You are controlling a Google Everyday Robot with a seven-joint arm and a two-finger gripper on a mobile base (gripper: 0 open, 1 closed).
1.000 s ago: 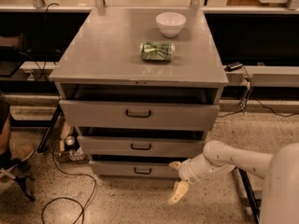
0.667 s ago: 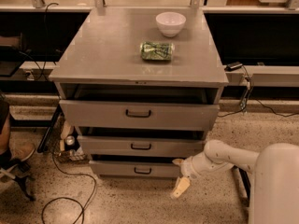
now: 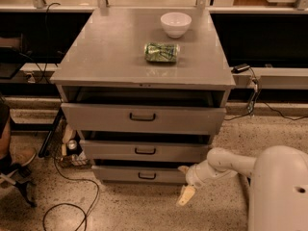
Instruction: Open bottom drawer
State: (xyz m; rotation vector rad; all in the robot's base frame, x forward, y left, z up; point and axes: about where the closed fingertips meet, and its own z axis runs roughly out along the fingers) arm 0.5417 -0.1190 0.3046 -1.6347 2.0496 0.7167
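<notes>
The grey cabinet [image 3: 144,57] has three drawers, each pulled out a little. The bottom drawer [image 3: 120,173] is the lowest, shallow front, with a small dark pull handle [image 3: 147,175] at its middle. A dark gap shows above its front. My gripper [image 3: 183,186] is at the drawer's right end, just above the floor and right of the handle. It is open and holds nothing. One finger [image 3: 183,169] is close to the drawer's front corner and the other finger [image 3: 186,195] points down at the floor.
A white bowl [image 3: 175,23] and a green can [image 3: 161,52] lie on the cabinet top. Cables [image 3: 72,208] and a person's shoe [image 3: 17,159] are on the floor at left. More cables [image 3: 252,100] hang at right. My white arm body [image 3: 279,186] fills the lower right.
The gripper has stayed at the bottom drawer's right end. My arm body shows larger at the lower right. The drawers have not moved.
</notes>
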